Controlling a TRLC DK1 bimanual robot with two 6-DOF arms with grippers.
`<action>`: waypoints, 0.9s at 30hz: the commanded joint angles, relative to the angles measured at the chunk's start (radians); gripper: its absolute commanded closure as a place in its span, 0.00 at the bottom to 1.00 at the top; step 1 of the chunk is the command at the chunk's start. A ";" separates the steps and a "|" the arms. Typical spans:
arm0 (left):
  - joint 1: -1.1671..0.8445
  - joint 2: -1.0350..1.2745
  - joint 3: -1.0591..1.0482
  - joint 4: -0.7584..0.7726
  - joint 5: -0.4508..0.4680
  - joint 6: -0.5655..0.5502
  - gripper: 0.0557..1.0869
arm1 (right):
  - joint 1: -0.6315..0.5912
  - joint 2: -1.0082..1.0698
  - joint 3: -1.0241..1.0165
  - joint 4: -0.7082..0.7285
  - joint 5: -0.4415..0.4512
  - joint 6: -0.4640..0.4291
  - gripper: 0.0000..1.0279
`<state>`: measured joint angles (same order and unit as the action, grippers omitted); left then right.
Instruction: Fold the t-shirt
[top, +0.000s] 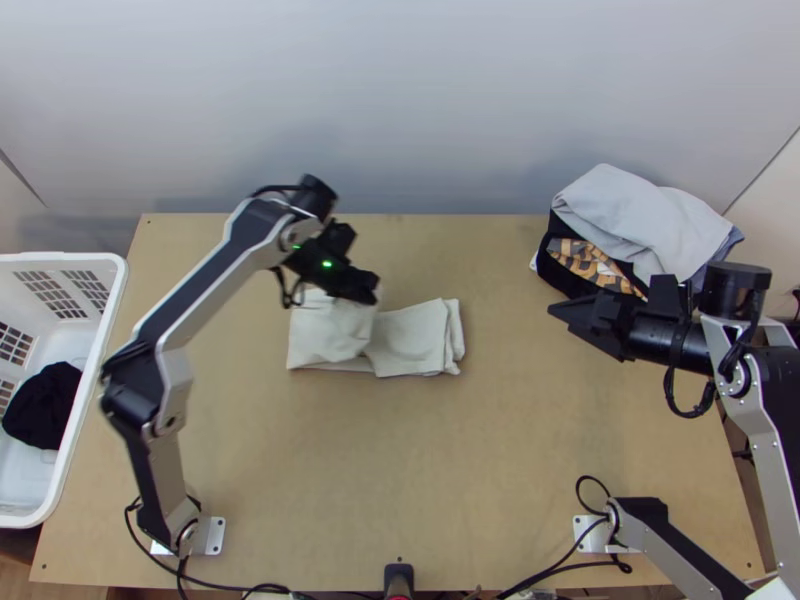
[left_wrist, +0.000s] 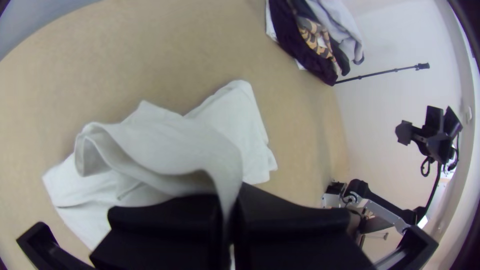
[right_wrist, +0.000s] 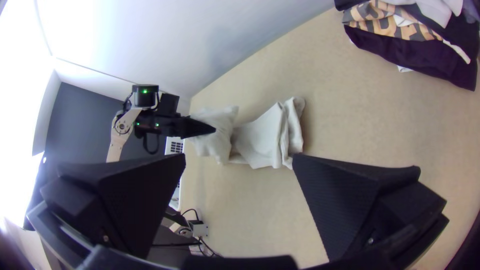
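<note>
I'm counting two silver-and-black jointed arms (top: 205, 290), two flat-fingered black grippers (top: 370, 292), one light wooden table (top: 400, 460), one cream fabric t-shirt (top: 420, 335), one white plastic basket (top: 60, 259), one bunched black cloth (top: 42, 405), and one multicoloured clothes pile (top: 640, 220)!

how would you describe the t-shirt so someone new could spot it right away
On the light wooden table, look in the far half, near the middle from left to right. There lies a partly folded t-shirt, one portion pinched by the left tool. It is plain off-white, unlike the mixed pile of clothes at the far right and the black cloth in the basket.
</note>
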<state>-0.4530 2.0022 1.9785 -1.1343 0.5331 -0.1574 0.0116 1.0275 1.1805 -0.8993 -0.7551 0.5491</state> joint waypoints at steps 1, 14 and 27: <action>-0.093 0.147 0.111 0.018 -0.016 -0.033 0.97 | 0.001 0.017 0.025 0.005 0.000 0.000 0.04; -0.187 0.259 0.298 0.057 0.013 0.025 0.04 | 0.087 0.115 -0.125 0.079 0.099 -0.023 0.04; -0.009 0.110 0.273 0.067 0.021 0.045 0.04 | 0.528 0.488 0.004 0.160 0.580 -0.107 0.04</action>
<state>-0.5575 2.1811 2.2589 -1.0622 0.5499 -0.1299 0.3191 1.3231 1.0679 -0.7521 -0.4088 0.4843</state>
